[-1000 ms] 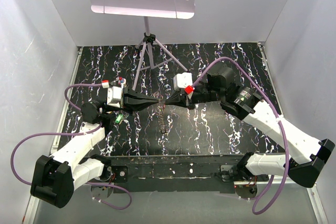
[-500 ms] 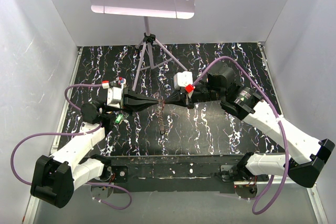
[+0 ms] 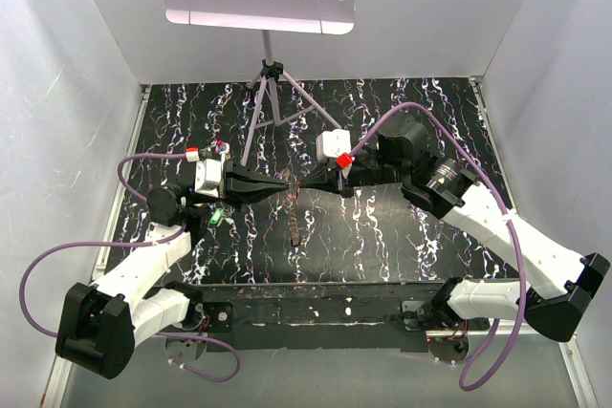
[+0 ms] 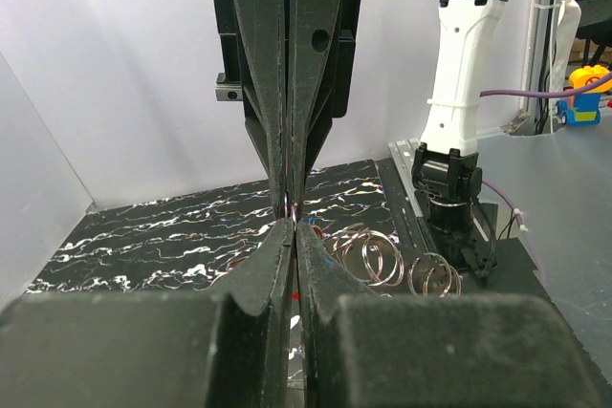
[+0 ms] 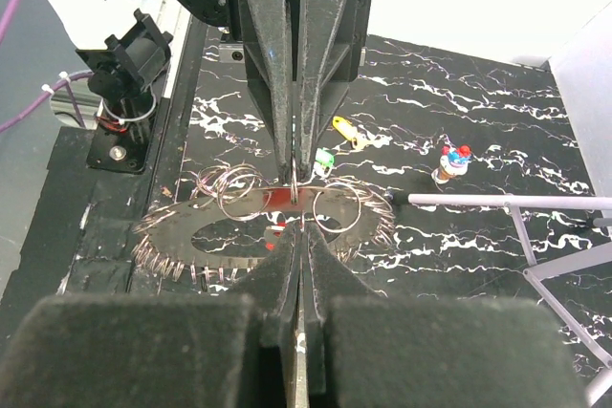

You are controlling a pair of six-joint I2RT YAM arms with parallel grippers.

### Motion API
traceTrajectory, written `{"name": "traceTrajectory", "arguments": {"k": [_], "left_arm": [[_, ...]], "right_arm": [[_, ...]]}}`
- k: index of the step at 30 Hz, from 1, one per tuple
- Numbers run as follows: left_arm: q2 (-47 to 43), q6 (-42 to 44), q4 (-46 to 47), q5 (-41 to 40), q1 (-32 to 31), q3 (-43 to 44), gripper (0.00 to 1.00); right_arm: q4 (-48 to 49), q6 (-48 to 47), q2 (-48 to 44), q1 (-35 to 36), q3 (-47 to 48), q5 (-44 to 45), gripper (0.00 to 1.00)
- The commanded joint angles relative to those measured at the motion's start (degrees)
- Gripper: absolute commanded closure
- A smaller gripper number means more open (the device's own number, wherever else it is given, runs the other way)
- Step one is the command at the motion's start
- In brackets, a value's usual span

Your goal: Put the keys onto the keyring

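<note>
Only the right wrist view shows the keyring held up above the black marbled surface at the tips of the left gripper and right gripper, each with jaws pressed together and meeting tip to tip, keys lying just beyond, white walls around.

Left gripper in foreground, dark fingers pressed together with only a hairline seam between them. Right gripper comes in from above, tip to tip with it, its fingers likewise closed. What sits at the meeting point is too small to tell. Small red speck low in the seam. Looped wire rings hang just right of the tips above the black, white-veined tabletop. White arm base stands at the tabletop's right edge.
</note>
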Motion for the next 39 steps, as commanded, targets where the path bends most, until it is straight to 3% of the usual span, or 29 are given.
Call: {"name": "traceTrajectory", "arguments": {"k": [1, 39], "left_arm": [[-1.1, -0.2, 2.4, -0.9, -0.1, 0.0, 1.0], [-0.5, -0.7, 2.1, -0.1, -0.7, 0.4, 1.0]], "right_arm": [[2.2, 0.2, -1.1, 0.2, 0.2, 0.0, 0.99], [5.1, 4.0, 0.4, 0.4, 0.3, -6.5, 0.99]]}}
